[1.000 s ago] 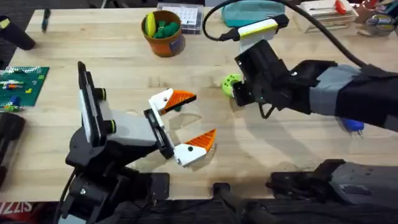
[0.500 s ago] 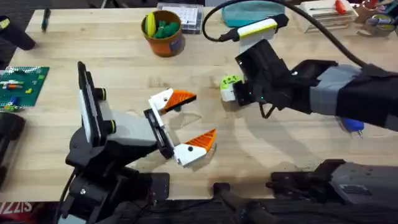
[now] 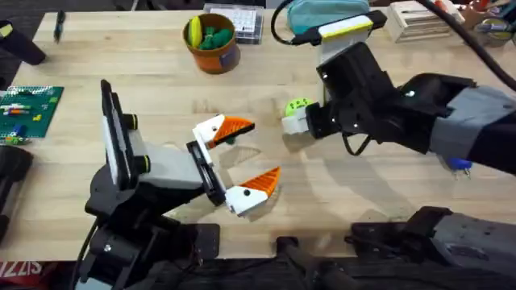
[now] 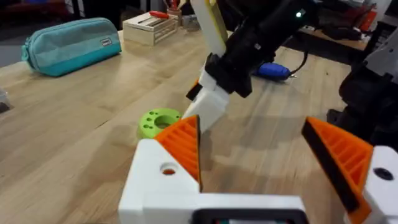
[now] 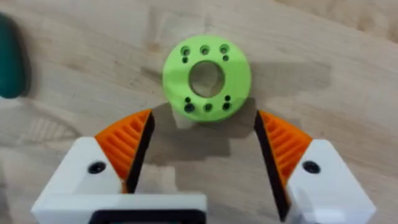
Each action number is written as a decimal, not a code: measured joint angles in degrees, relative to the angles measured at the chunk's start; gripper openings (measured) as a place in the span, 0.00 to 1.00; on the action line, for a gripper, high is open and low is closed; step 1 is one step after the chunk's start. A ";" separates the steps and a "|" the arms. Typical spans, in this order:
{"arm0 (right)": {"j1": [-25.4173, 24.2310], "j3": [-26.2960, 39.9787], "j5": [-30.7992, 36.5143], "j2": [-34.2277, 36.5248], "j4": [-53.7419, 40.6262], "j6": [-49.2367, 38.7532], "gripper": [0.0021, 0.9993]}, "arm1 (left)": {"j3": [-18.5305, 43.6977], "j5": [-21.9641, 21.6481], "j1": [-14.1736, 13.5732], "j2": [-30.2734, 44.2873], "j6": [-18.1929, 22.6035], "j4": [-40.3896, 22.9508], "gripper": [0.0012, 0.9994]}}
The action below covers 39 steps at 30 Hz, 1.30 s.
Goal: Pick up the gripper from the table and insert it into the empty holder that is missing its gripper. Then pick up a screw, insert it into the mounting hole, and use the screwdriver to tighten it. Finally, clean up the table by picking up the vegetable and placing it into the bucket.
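Left gripper (image 3: pixel 242 165) rests low on the table (image 3: pixel 121 56), its 2 orange ribbed pads spread wide, holding nothing. Orange bucket (image 3: pixel 212 42) at the far edge, green and yellow pieces already inside. Right gripper (image 5: pixel 202 158) wide open just short of the green ring (image 5: pixel 207 79): flat plastic disc, central bore, small holes around. Best to centre, descend, close squarely across its rim. Screwdriver (image 4: pixel 273 70) lies beyond on the table.

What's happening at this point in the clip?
The right tool hovers open over a green ring-shaped part lying on the table, not touching it. The left tool sits open near the table's front edge, holding nothing. The orange bucket stands at the back with items inside.
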 joint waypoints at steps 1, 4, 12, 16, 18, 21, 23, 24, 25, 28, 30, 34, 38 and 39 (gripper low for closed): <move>0.00 0.17 -0.95 0.02 -0.54 0.17 0.98 | 0.00 0.00 0.00 0.00 0.00 0.00 0.99; 0.00 1.33 -3.22 0.27 -1.90 0.19 0.99 | 0.00 0.00 0.00 -0.02 0.00 0.00 0.99; 0.00 10.25 -5.27 5.88 -12.06 1.30 0.99 | 0.00 0.00 0.00 0.00 0.00 0.00 0.99; 0.00 14.86 -5.55 10.67 -15.37 3.29 0.99 | 0.00 -0.02 0.00 0.00 0.00 0.00 0.99; 0.02 14.94 -5.15 10.71 -15.47 4.15 0.99 | 0.00 0.00 0.00 0.00 0.00 0.00 0.99; 0.55 14.99 -2.62 10.71 -16.36 7.01 0.99 | 0.00 0.00 0.00 0.00 0.00 0.00 0.99; 1.15 14.83 -1.28 10.71 -16.09 8.83 0.99 | 0.00 -0.02 0.00 0.00 0.00 0.00 0.99; 1.65 14.56 -0.74 10.71 -15.34 9.75 0.99 | 0.00 0.00 0.00 -0.02 0.00 0.00 0.99; 2.25 14.15 -0.35 10.71 -14.39 10.53 0.99 | 0.00 0.00 0.00 0.00 0.00 0.00 0.99; 4.29 11.61 0.91 10.71 -10.09 12.23 0.99 | 0.00 0.00 0.00 0.00 0.00 0.00 0.99; 5.33 10.19 1.14 10.71 -8.67 12.74 0.99 | 0.00 0.00 0.00 0.00 0.00 0.00 0.99; 5.36 9.65 1.57 10.71 -7.61 13.47 0.98 | 0.00 0.00 0.00 -0.02 0.00 0.00 0.99; 4.47 9.65 2.05 10.71 -7.74 13.83 0.86 | 0.00 -0.01 0.00 0.00 0.00 0.00 0.99; 4.27 9.65 2.11 10.71 -7.63 13.87 0.84 | 0.00 0.00 0.00 0.00 0.00 0.00 0.99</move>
